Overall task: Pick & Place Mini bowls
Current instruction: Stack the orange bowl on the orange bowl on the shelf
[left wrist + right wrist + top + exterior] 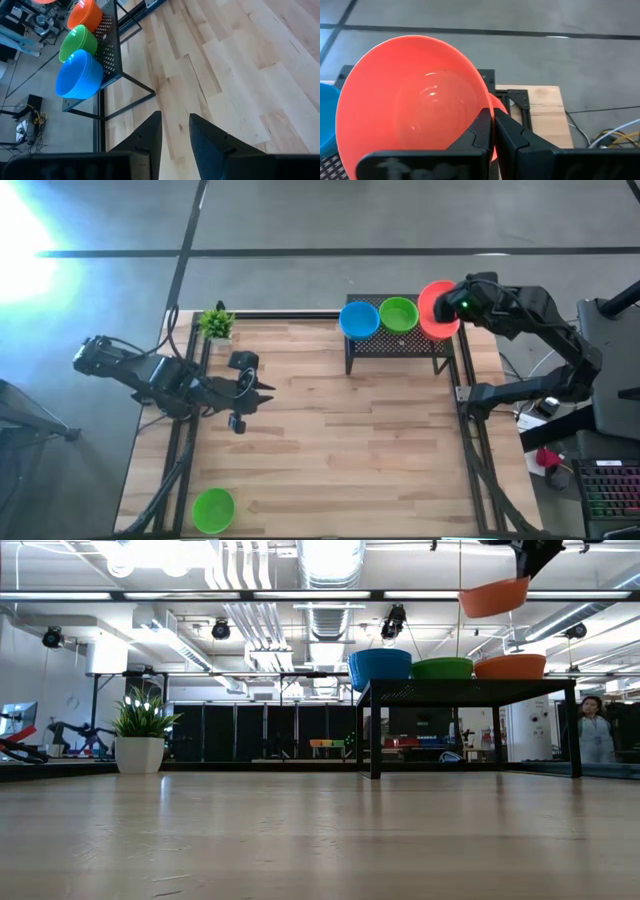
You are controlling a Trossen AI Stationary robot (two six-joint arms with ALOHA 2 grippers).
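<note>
Dark jointed arms, wedge-fingered tool (175,135)

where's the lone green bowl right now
In the high view the lone green bowl sits on the wooden table at its near-left corner, far from the black rack and past the idle left claw.

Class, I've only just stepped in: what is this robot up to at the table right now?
The right gripper is shut on the rim of an orange-red bowl, holding it in the air above another orange-red bowl on the black rack. Blue bowls and a green bowl sit beside it. The left gripper waits open over the table; one green bowl lies near the front edge.
</note>
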